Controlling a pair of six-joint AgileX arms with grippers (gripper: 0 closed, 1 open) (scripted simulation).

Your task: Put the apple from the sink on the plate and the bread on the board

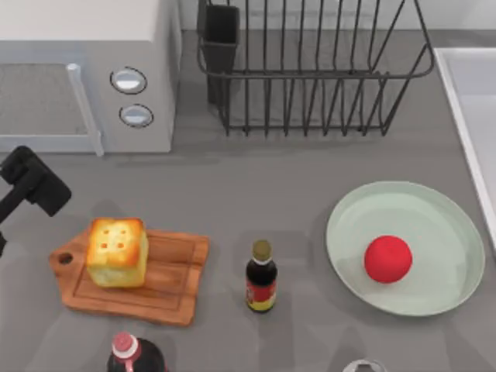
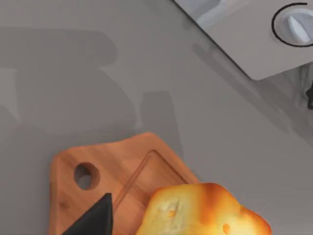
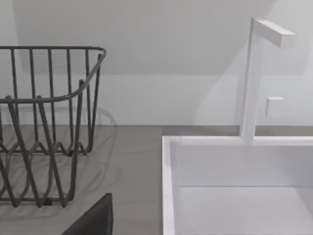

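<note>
The apple sits on the plate, a little left of the plate's middle. The plate lies on the grey desk just left of the sink, whose white rim runs along the top view's right edge. In the right wrist view the sink is seen with a white faucet rising from its far rim, and the wire dish rack stands beside it on the desk.

The bread stands on the board, on the half of the board nearer its handle tab, with the hole in the tab just left of the bread. The left wrist view looks down on the same spot: the bread resting on the board, next to the groove.

The left arm's dark gripper hangs above the desk, up and left of the board and in front of the microwave; I cannot tell whether it is wide or narrow. One dark finger tip shows over the board near the hole, not touching the bread.

A dark sauce bottle stands on the desk between the board and the plate. Another bottle with a pink-red cap stands just below the board at the picture's lower edge.
</note>
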